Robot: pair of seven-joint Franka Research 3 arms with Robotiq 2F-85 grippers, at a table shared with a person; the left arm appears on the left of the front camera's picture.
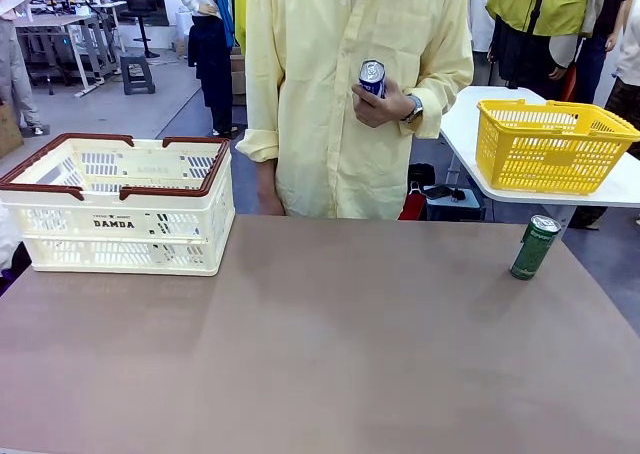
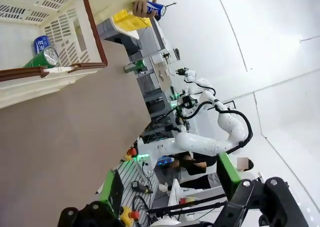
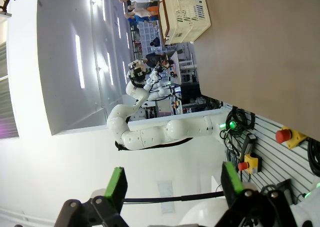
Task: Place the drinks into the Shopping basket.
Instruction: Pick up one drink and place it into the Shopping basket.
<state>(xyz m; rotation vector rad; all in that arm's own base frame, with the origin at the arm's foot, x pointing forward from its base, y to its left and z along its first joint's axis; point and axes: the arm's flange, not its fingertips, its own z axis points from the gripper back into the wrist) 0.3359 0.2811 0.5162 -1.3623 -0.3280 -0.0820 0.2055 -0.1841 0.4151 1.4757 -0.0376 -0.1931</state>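
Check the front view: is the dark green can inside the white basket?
No, the dark green can stands on the table, far to the right of the white basket.

Left tool (image 2: pixel 170 184) jaws wide apart, empty; right tool (image 3: pixel 173 183) likewise.

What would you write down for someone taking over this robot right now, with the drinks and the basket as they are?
The left gripper is open and holds nothing.
The right gripper is open and holds nothing.
The Shopping basket stands on the left of the table.
Done: one green can and one blue can lie inside the basket.
Left: the dark green can stands near the table's right edge; the blue can is in the person's hand across the table.
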